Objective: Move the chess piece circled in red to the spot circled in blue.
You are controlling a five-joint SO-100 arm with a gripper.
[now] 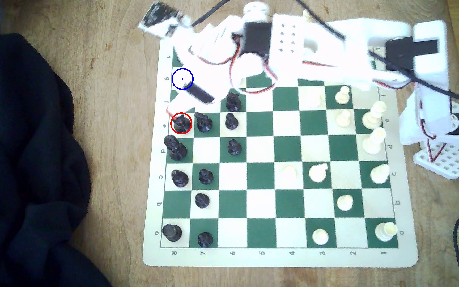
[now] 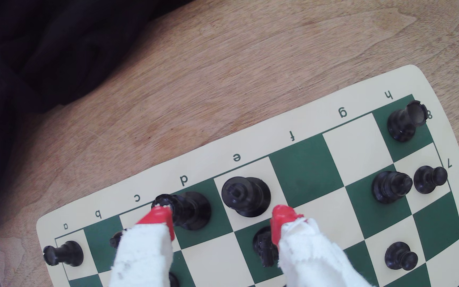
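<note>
Wrist view puts the tall black plastic cross-topped chess piece [image 2: 246,196] on its cream e8 square, standing upright just ahead of my red-tipped gripper [image 2: 223,220], whose jaws are spread apart around nothing; I judge a short forward reach.

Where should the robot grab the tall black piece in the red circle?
Probably around the slim stem of the red-circled piece, just under its knobby top, coming straight down. It stands upright, and the open gripper is still just short of it. The coronet-topped piece stands close beside.
</note>
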